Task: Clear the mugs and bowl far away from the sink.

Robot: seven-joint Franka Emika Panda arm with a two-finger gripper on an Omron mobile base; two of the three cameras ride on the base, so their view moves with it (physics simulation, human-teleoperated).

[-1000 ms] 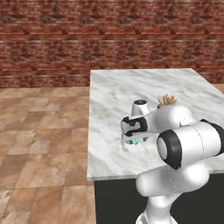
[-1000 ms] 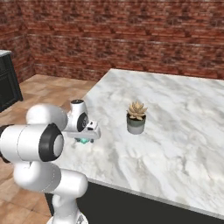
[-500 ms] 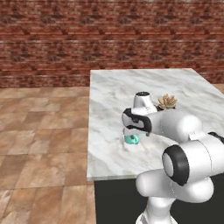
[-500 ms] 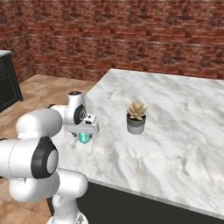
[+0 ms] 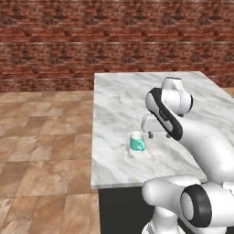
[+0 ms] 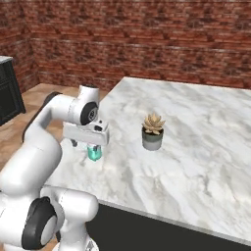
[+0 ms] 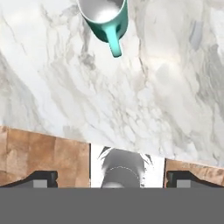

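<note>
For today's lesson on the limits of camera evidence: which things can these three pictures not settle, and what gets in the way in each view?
- teal mug: top edge of the hand view cuts off its far rim.
- teal mug's upper part: right base view, behind the gripper.
- marble counter: left base view, right part behind the white arm.
- potted succulent: leaf detail too small, right base view.

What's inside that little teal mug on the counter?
The teal mug shows a plain white inside with nothing in it, as far as visible; the frame edge cuts off part of it. It stands upright on the marble counter.
</note>
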